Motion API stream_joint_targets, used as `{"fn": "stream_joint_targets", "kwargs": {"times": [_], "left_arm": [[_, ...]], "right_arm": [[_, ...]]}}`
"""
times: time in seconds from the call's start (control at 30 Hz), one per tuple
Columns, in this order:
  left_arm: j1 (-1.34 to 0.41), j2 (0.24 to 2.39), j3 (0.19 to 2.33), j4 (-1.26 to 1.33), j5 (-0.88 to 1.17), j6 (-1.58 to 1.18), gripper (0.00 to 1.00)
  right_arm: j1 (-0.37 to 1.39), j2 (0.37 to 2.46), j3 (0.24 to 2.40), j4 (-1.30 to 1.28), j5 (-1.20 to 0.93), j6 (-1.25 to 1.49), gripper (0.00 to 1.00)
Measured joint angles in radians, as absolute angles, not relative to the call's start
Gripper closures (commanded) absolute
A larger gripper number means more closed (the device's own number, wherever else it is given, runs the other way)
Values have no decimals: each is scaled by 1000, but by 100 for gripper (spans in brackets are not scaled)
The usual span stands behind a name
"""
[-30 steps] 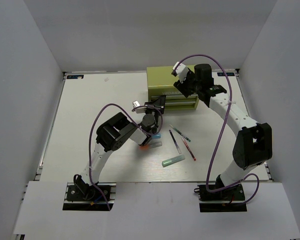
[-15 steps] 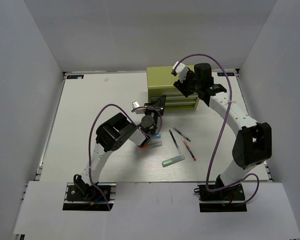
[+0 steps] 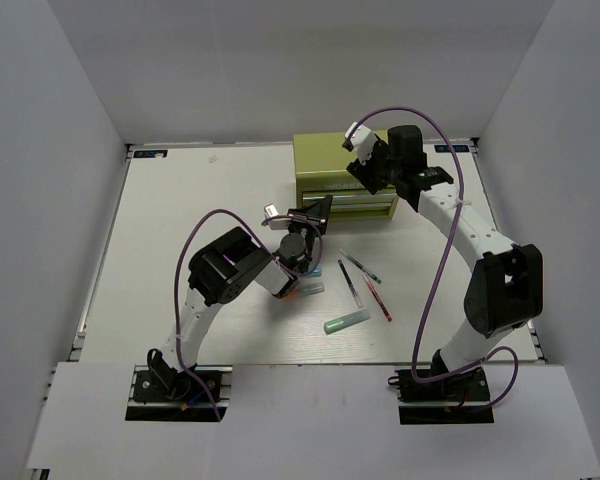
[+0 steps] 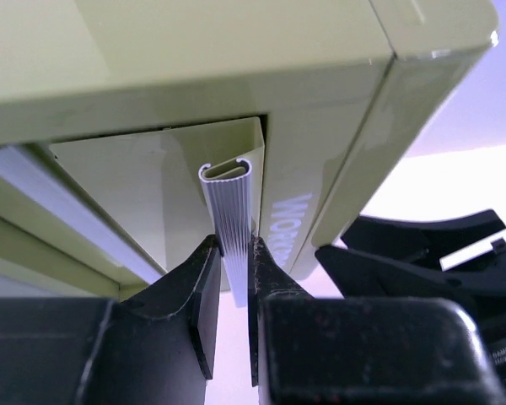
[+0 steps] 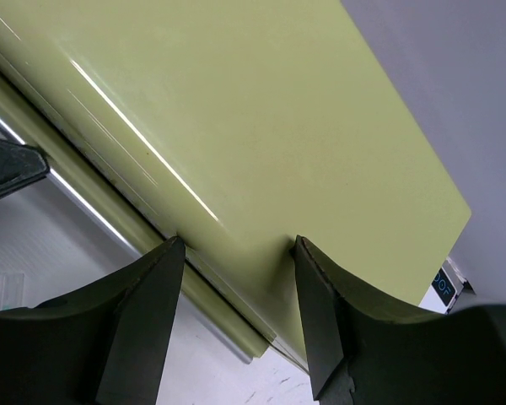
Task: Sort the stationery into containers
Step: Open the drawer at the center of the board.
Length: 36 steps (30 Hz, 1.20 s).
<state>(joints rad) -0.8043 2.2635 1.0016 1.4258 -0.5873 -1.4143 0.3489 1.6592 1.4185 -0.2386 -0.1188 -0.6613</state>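
Bearing pale lettering (image 4: 291, 221), the olive-green chest (image 3: 320, 160) has a ribbed handle (image 4: 234, 224).

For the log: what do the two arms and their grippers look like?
Left arm and right arm: white links, bulky black joint housings, a purple cable looping along each. Left gripper and right gripper have black tapered fingers; a small white block sits by each wrist.
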Motion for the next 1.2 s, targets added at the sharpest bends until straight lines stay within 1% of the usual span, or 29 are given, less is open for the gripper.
{"fn": "stream_joint_targets", "kwargs": {"times": [0.73,0.83,0.87,0.9,0.93,0.97,1.0,1.07,1.1,1.2], "left_arm": [[-899,2117,770,1446,-596,-1404,100],[-907,2109,759,1445,-606,-1404,100],[-907,2109,758,1446,-608,-1404,86],[-907,2109,758,1446,-607,-1404,75],[-907,2109,757,1446,-607,-1404,66],[-907,2109,757,1445,-609,-1402,58],[-907,2109,751,1445,-613,-1396,47],[-908,2109,735,1439,-618,-1390,41],[-908,2109,725,1433,-621,-1388,34],[-912,2109,703,1393,-625,-1375,21]], "right_arm": [[352,1678,1461,-290,-107,-653,41],[352,1681,1465,-292,-104,-648,34],[352,1682,1465,-291,-104,-646,33],[352,1684,1466,-290,-101,-643,31],[352,1684,1466,-290,-99,-641,27],[352,1685,1466,-290,-94,-638,25],[350,1689,1466,-286,-91,-638,25],[348,1689,1467,-286,-91,-635,24],[347,1689,1467,-286,-92,-636,24],[345,1689,1467,-286,-97,-636,24]]}}
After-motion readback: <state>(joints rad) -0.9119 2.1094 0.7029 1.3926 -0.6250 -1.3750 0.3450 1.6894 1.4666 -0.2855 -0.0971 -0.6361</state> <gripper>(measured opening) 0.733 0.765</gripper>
